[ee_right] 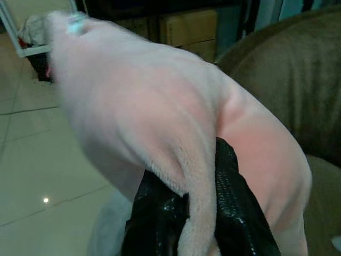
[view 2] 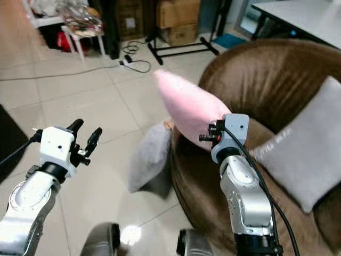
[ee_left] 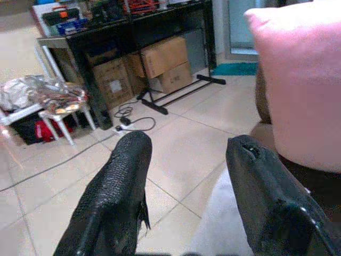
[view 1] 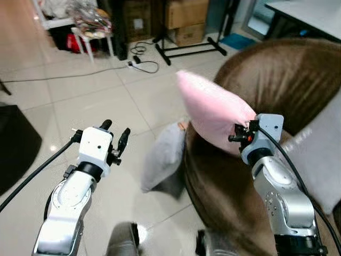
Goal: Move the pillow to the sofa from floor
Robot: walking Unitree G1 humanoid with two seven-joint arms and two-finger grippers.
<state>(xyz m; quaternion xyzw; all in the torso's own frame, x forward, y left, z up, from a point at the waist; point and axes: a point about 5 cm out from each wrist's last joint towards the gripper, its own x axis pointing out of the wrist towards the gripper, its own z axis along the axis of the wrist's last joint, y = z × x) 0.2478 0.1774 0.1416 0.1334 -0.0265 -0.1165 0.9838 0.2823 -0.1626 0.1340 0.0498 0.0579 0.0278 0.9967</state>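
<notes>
Looking through the head camera, you see the right gripper (view 1: 241, 134) holding the pink pillow (view 1: 213, 111) by a corner above the brown sofa (view 1: 287, 74), but it must go further over the seat before the release; a grey pillow (view 1: 164, 154) leans on the floor. Your right wrist view shows fingers (ee_right: 234, 213) pinching fabric. Your left wrist view shows the left gripper (ee_left: 184, 181) spread wide, holding nothing.

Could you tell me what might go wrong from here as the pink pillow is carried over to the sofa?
1. The right claw pinches only a thin fold at one corner of the pink pillow, so the pillow could slip free and drop back to the floor.
2. The pillow hangs over the edge of the brown sofa; released here, it may slide off onto the grey pillow leaning against the sofa.
3. The left claw is open and apart, giving no support.
</notes>
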